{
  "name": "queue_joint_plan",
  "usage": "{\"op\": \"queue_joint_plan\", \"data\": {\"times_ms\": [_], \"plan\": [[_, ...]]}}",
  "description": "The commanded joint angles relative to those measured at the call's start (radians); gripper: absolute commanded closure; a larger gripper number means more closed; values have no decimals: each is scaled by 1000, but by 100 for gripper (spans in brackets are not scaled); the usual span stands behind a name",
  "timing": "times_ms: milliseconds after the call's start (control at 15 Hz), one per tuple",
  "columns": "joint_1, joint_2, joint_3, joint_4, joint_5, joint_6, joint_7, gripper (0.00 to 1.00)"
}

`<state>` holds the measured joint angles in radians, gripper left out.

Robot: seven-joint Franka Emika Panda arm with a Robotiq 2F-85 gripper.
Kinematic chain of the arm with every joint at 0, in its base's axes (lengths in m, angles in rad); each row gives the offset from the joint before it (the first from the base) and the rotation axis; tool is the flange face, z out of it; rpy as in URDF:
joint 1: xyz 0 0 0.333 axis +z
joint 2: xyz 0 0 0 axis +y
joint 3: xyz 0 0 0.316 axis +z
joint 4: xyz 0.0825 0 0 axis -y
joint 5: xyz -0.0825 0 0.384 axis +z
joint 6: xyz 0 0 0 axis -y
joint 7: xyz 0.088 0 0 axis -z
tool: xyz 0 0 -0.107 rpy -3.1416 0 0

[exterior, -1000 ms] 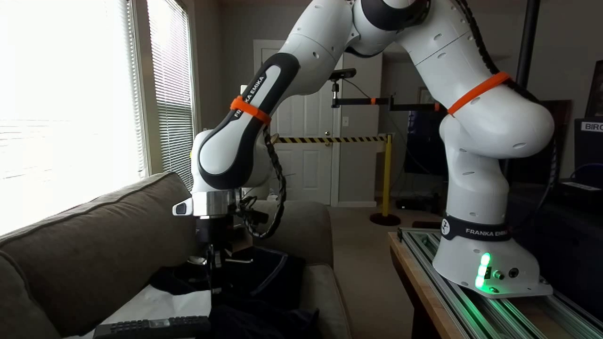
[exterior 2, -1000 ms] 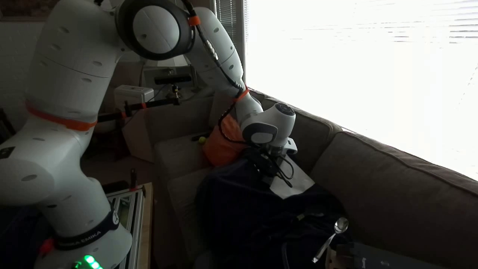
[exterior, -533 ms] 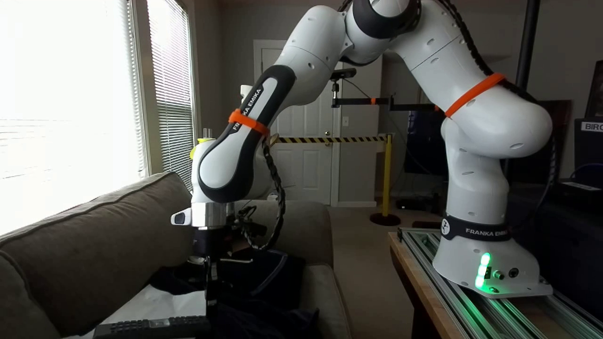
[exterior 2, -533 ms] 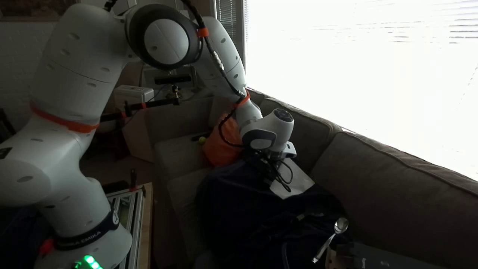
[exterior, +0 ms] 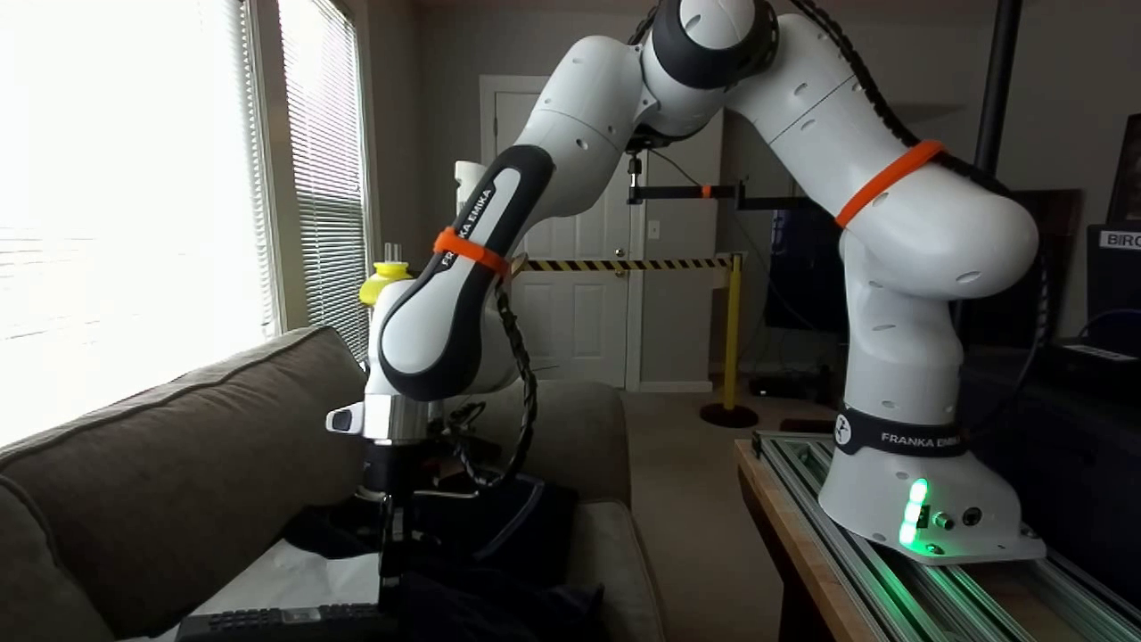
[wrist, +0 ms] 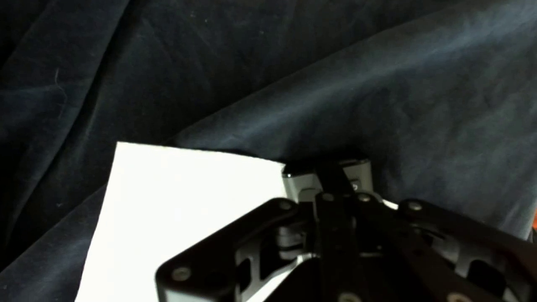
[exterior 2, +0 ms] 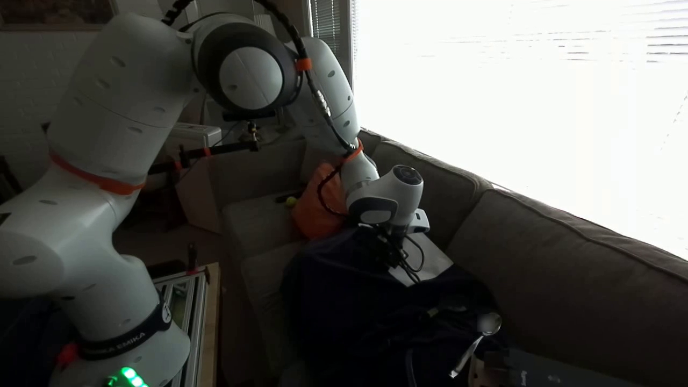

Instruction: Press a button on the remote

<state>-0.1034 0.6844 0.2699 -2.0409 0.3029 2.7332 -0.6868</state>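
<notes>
In an exterior view, left to right: two window panes [exterior: 125, 196]; one couch [exterior: 214, 446]; one remote [exterior: 258, 621], buttons up, near side, lying on one white sheet of paper [exterior: 312, 580]; one gripper [exterior: 389, 599] pointing down at the remote's right end. Two fingers [wrist: 333, 180], pressed together. Wrist view has the tips over the end of the remote; touching or just above, can't tell. Right of that: dark cloth [exterior: 508, 597], one piece or more unclear; one white door [exterior: 579, 321] and one yellow post [exterior: 733, 339], both far; one robot arm [exterior: 900, 348], base on the right. In an exterior view, left to right: one orange thing [exterior 2: 322, 212], bag or cushion unclear; one spoon [exterior 2: 472, 349], near right.
</notes>
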Motion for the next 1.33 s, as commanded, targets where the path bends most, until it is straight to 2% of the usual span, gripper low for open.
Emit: {"op": "queue_joint_plan", "data": {"times_ms": [0,667,1267], "plan": [[-34,12,38,1,-37,29,18,100],[-90,-49,71,-78,-26,30,17,100],[-108,-49,98,-81,-22,29,7,100]]}}
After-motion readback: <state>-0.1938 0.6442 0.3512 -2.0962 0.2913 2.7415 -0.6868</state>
